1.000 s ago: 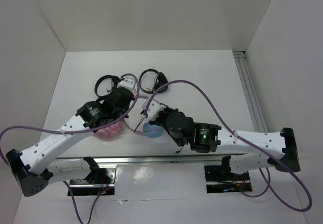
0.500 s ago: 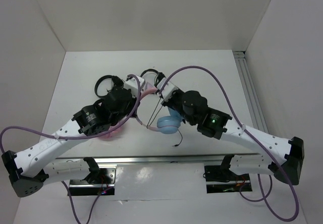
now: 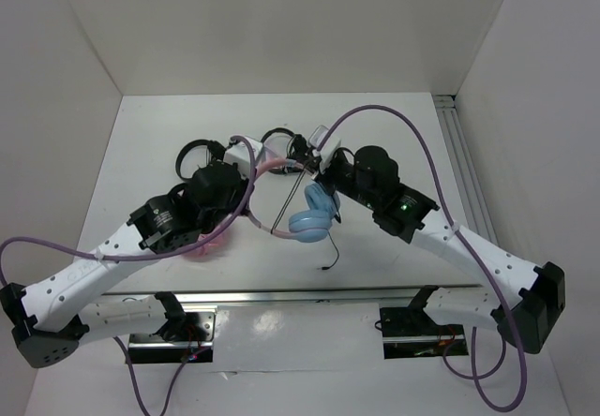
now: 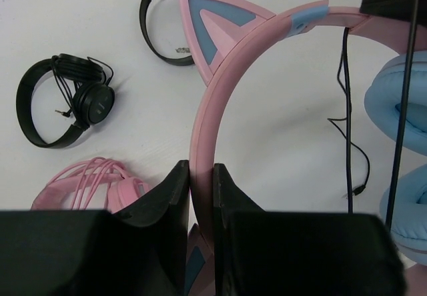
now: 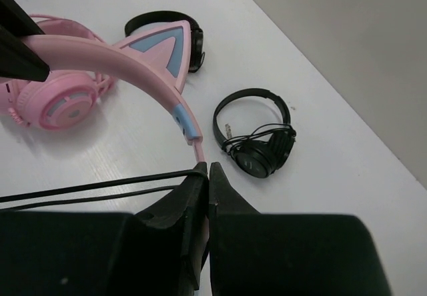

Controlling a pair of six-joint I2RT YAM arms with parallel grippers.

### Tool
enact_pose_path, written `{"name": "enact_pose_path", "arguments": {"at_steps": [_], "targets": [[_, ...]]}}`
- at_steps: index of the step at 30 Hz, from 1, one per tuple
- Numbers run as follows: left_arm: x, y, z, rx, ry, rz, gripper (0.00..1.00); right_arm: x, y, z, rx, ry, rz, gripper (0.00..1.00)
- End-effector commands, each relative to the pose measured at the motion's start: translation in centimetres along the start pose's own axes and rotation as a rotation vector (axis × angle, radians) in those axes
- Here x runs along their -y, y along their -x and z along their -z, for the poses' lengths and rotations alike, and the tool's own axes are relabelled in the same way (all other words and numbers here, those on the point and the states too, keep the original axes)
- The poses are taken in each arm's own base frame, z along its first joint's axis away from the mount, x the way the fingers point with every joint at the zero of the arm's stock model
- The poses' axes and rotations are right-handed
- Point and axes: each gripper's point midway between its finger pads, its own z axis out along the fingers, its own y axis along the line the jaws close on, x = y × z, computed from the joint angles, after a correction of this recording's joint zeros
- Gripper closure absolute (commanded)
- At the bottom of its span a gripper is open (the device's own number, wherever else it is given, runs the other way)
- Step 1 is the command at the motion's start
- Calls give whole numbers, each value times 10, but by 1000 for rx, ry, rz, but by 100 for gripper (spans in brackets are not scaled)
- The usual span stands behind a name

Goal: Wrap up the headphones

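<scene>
The headphones have a pink cat-ear headband (image 4: 230, 49) and light blue ear cups (image 3: 314, 215), and both grippers hold them above the table. My left gripper (image 4: 200, 171) is shut on one side of the headband. It also shows in the top view (image 3: 255, 165). My right gripper (image 5: 205, 169) is shut on the thin black cable, near the ear cups. It also shows in the top view (image 3: 306, 166). The thin black cable (image 4: 347, 116) hangs beside the cups. It runs over my right gripper's left finger (image 5: 190, 196), and its plug (image 3: 326, 267) lies on the table.
All-pink headphones (image 4: 93, 183) lie under my left arm. Two small black headphones (image 4: 67, 99) (image 4: 163, 26) lie at the back of the table, also seen in the right wrist view (image 5: 257, 136) (image 5: 177, 23). White walls enclose the table, and a rail (image 3: 464, 172) runs along the right.
Both grippers have moved toward the back with the headphones. The right gripper has swung back and a little right, and the blue ear cups now hang further right with the cable stretched below.
</scene>
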Motion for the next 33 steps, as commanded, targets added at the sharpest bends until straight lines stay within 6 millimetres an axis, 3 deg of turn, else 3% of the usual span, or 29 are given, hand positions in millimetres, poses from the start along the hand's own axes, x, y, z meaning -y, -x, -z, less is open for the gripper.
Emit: {"name": "enact_pose_path", "arguments": {"at_steps": [1, 2, 10, 13, 14, 15, 16, 20, 27, 33], "targets": [[19, -43, 36, -157, -216, -203, 100, 97, 25, 11, 87, -386, -27, 92], [21, -44, 37, -159, -227, -202, 100, 99, 19, 9, 85, -394, -38, 92], [18, -43, 30, -171, -189, -202, 100, 98, 30, 4, 139, -383, -73, 81], [16, -41, 32, -162, -180, -190, 100, 98, 23, 1, 125, -390, -74, 80], [16, -41, 32, -162, -180, -190, 100, 101, 18, -1, 113, -397, -75, 83], [11, -38, 34, -147, -156, -178, 100, 98, 19, -2, 120, -382, -87, 97], [8, -36, 35, -137, -143, -176, 100, 94, 13, -4, 112, -365, -98, 100], [-7, -20, 39, -95, -48, -121, 100, 83, -2, -9, 124, -337, -141, 100], [-18, -10, 49, -81, -3, -98, 100, 97, -14, -6, 144, -416, -198, 100], [-21, 11, 67, 11, -30, -36, 100, 73, -32, -14, 160, -307, -238, 100]]}}
